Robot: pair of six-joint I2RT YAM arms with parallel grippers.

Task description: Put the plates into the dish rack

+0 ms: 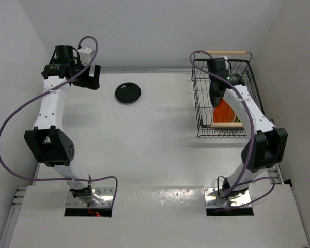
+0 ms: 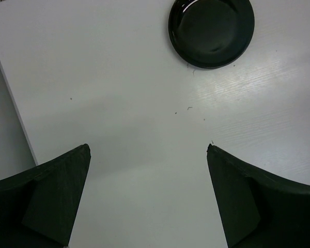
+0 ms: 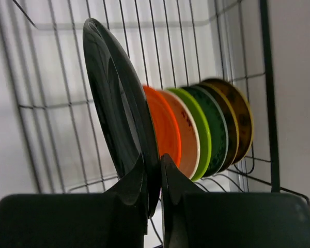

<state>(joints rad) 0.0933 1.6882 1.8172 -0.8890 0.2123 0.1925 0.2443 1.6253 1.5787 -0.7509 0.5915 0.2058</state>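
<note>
A black plate (image 1: 128,92) lies flat on the white table at the back middle; it also shows at the top of the left wrist view (image 2: 211,30). My left gripper (image 1: 91,77) is open and empty, left of that plate and above the table. My right gripper (image 1: 218,88) is above the dish rack (image 1: 202,111), shut on the rim of a second black plate (image 3: 119,108) held upright. Behind it stand the orange-red (image 3: 165,129), cream (image 3: 188,137), lime green (image 3: 202,132), a dark patterned (image 3: 217,129) and two brown-gold plates (image 3: 240,116) in a row.
The rack has a wooden rod handle at the back (image 1: 226,52) and one at the front (image 1: 225,125). Walls close the table at the back and sides. Purple cables loop off both arms.
</note>
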